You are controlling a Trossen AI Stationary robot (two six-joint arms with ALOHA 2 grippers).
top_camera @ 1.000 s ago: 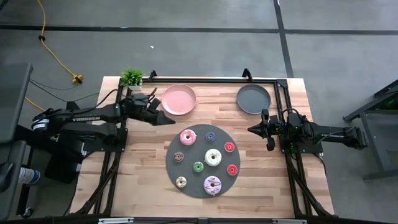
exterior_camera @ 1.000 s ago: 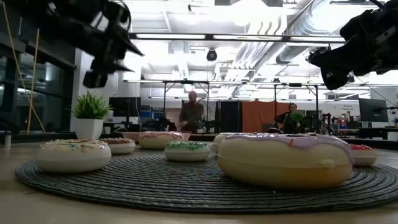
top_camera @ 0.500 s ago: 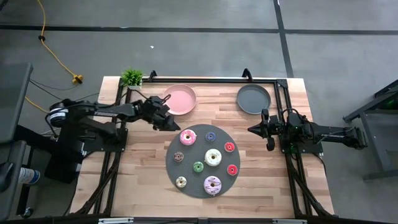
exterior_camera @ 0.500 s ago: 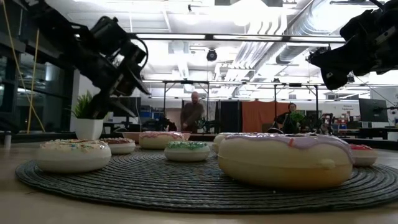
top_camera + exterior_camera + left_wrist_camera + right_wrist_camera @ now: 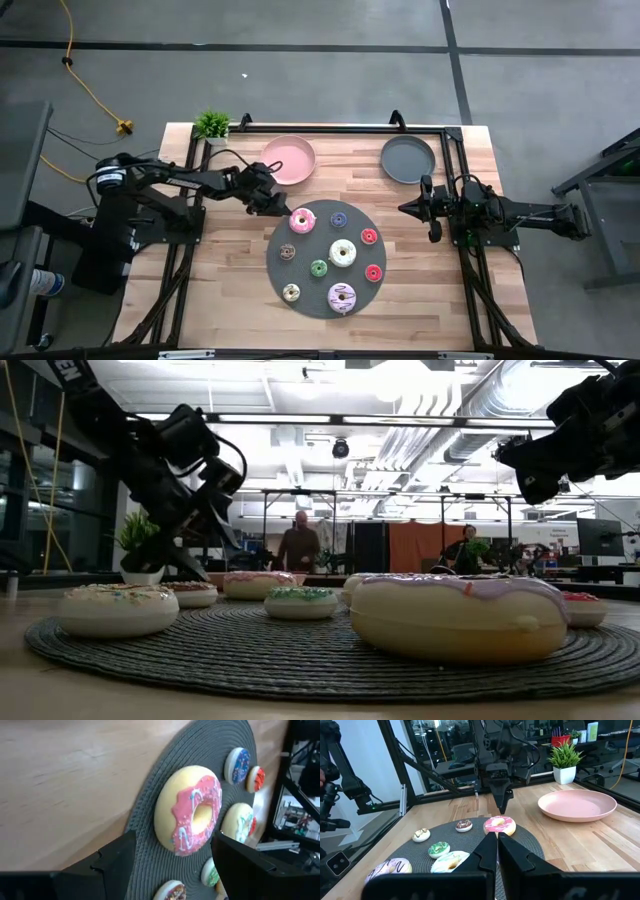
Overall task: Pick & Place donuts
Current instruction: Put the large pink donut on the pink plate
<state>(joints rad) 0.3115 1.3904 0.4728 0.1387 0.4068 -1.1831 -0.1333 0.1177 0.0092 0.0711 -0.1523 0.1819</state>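
High view: left gripper (image 5: 281, 206) sits at the rim of the dark mat (image 5: 300, 290), just beside the pink-frosted donut (image 5: 301, 220). This arm is the nearer; the right gripper (image 5: 408, 209) waits well apart beside the mat.

Low view: left gripper (image 5: 205, 525) hangs above the mat's far side, near the donut (image 5: 260, 584).

Left wrist view: fingers (image 5: 117, 857) spread wide, holding nothing; the donut (image 5: 190, 810) lies flat directly ahead, between them.

Right wrist view: right fingers (image 5: 487, 851) pressed together, empty.
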